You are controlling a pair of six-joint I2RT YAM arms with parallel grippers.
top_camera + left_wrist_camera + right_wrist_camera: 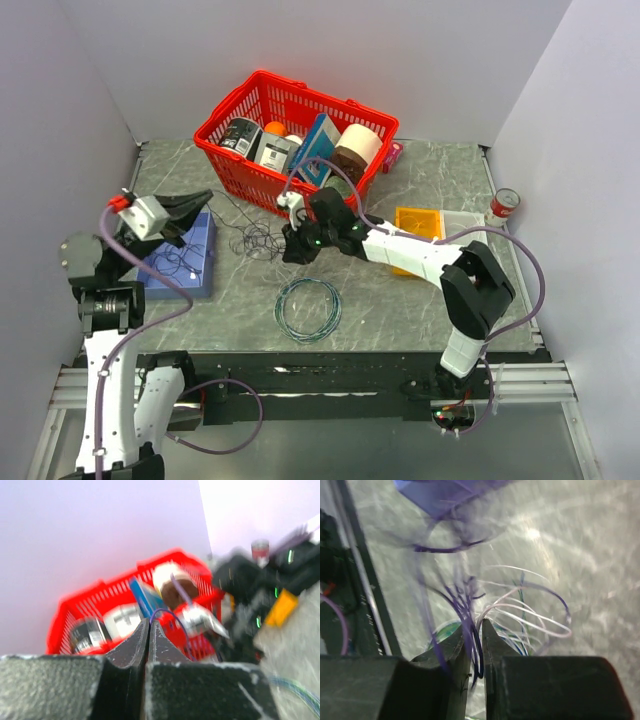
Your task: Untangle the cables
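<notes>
The thin purple, white and black cables (258, 243) are spread in loose loops on the grey marbled tabletop (400, 310) near the red plastic basket (235, 170), purple strands being grasped by the right gripper (474, 627) in its jaws, while the left gripper (149, 622), near the blue tray (195, 275), is held with jaws clenched tip to tip.

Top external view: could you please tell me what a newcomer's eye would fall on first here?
First comes the bright red plastic basket, piled full, at the back centre of the grey marbled table. Next is the right pincer mid-table, which its wrist view shows closed on the tangle of thin purple and white wires. In front of it lies a neat teal-green ring of cable.
</notes>
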